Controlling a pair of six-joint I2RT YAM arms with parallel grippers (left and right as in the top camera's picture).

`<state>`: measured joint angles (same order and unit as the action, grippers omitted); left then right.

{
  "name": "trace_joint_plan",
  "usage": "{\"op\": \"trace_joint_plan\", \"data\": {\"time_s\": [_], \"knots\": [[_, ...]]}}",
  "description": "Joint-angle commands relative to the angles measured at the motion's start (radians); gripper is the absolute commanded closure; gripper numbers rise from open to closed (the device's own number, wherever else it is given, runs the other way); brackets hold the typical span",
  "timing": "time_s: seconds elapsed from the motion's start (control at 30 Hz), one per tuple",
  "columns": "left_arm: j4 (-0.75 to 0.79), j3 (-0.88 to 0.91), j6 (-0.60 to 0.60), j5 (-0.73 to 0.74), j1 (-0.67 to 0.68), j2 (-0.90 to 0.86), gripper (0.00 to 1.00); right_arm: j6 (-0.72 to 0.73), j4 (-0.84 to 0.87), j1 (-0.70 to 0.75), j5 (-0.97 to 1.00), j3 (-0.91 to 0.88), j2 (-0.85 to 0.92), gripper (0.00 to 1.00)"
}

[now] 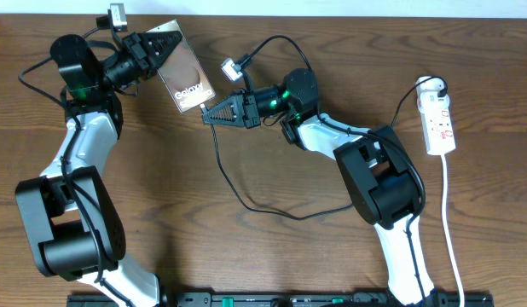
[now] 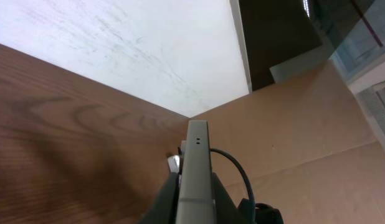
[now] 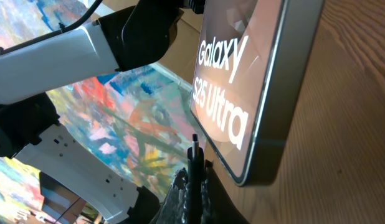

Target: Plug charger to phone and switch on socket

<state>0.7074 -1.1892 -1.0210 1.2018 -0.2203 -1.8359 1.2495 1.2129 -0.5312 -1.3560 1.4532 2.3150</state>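
The phone (image 1: pixel 187 78) is held tilted in the air above the table's far edge, its upper end clamped in the left gripper (image 1: pixel 161 49). Just beside its lower end, the right gripper (image 1: pixel 209 115) pinches the charger (image 1: pixel 219 162) tip, jaws nearly together.

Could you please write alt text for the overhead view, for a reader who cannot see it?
The left gripper holds the Galaxy S25 Ultra phone while the right gripper holds the plug tip of the charger at its lower end. The charger loops across the wooden table towards a white power strip on the right.
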Motion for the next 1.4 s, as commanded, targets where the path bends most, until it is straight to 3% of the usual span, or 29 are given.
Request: {"op": "trace_joint_plan", "data": {"time_s": [0.0, 1.37], "knots": [[0.013, -0.006, -0.011, 0.009, 0.004, 0.020, 0.93, 0.007, 0.003, 0.007, 0.004, 0.019, -0.009, 0.99], [0.009, -0.006, -0.084, -0.024, 0.023, 0.020, 0.93, 0.007, -0.004, 0.020, -0.004, 0.019, -0.009, 0.99]]}}
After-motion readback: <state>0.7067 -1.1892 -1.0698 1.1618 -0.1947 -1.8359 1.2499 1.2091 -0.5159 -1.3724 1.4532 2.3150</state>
